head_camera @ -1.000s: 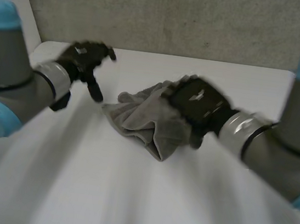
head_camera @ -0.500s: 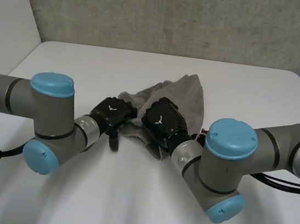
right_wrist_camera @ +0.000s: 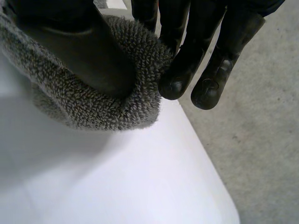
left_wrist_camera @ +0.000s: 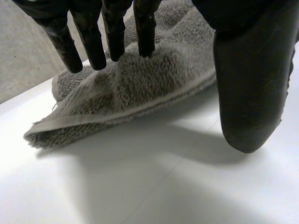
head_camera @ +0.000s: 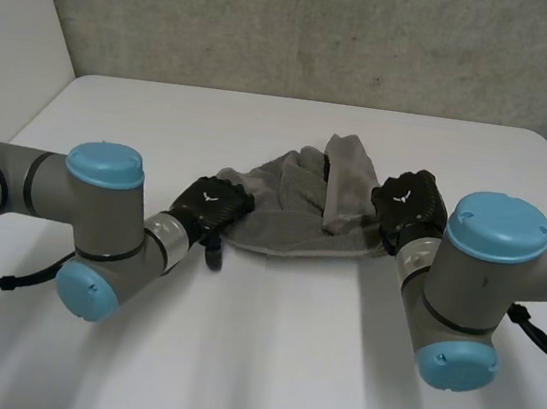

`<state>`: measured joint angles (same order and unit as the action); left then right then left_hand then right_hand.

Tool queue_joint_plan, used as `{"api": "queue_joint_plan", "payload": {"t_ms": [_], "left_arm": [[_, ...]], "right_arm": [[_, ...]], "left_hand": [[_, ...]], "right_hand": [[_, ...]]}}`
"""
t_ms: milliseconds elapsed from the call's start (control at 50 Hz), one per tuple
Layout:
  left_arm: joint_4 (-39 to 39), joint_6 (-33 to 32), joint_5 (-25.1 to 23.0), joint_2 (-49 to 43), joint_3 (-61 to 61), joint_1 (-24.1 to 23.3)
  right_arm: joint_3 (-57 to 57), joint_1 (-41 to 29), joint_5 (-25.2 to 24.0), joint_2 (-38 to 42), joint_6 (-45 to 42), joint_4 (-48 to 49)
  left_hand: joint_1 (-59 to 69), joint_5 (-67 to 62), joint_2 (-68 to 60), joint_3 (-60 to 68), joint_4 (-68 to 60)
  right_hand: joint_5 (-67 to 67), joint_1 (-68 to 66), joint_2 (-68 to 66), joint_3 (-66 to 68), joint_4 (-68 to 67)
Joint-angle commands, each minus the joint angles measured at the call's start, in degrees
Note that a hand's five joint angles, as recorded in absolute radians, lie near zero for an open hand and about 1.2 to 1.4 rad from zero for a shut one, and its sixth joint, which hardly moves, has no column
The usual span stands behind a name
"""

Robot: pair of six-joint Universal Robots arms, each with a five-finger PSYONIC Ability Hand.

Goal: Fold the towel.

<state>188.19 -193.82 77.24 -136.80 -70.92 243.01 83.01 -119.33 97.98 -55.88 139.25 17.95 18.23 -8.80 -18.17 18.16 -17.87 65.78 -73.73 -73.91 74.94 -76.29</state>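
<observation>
The crumpled grey terry towel is lying on the white table. The right hand is pinching one end of it; the left hand is resting straight fingers on the other, thumb apart.

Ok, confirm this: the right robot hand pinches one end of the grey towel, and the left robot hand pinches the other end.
Wrong on the left robot hand: the left wrist view shows its straight fingers resting on the towel, thumb clear of it. The right robot hand does pinch its end.

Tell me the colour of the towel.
Plain grey towel, no pattern; the left wrist view shows it best.
</observation>
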Motion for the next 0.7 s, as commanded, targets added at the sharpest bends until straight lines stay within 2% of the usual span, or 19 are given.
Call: {"api": "queue_joint_plan", "payload": {"t_ms": [20, 300, 480, 600, 700], "left_arm": [[0.6, 3.79, -0.07, 0.22, -0.01, -1.74], [1.04, 4.5, 0.02, -0.74, 1.48, -3.59], [2.01, 5.29, 2.12, -2.76, 4.12, -3.94], [3.41, 6.08, 3.27, -3.91, 5.17, -3.94], [3.94, 6.08, 3.27, -4.43, 5.88, -4.03]], "right_arm": [[1.19, -0.2, -0.25, -1.08, 1.99, -1.07], [1.1, -0.64, -0.25, -1.17, 2.17, -1.07], [0.84, -0.47, -0.25, -1.61, 3.05, -0.99], [0.05, -0.03, -0.25, -3.09, 8.92, -2.82], [-1.62, 0.94, -0.34, -4.68, 13.05, -6.86]], "left_hand": [[1.4, -0.83, -1.46, 1.47, -1.76], [3.76, -3.19, -3.82, 3.83, -4.12], [13.99, -13.42, -14.04, 14.06, -14.35], [25.26, -24.69, -25.32, 25.33, -25.62], [25.96, -25.39, -26.02, 26.03, -26.32]], "right_hand": [[4.22, -6.27, -6.09, 5.06, -3.71], [4.22, -6.27, -6.09, 5.06, -3.71], [4.22, -6.27, -6.09, 5.06, -3.71], [4.22, -6.27, -6.09, 5.06, -3.71], [4.22, -6.27, -6.09, 5.06, -3.71]]}}
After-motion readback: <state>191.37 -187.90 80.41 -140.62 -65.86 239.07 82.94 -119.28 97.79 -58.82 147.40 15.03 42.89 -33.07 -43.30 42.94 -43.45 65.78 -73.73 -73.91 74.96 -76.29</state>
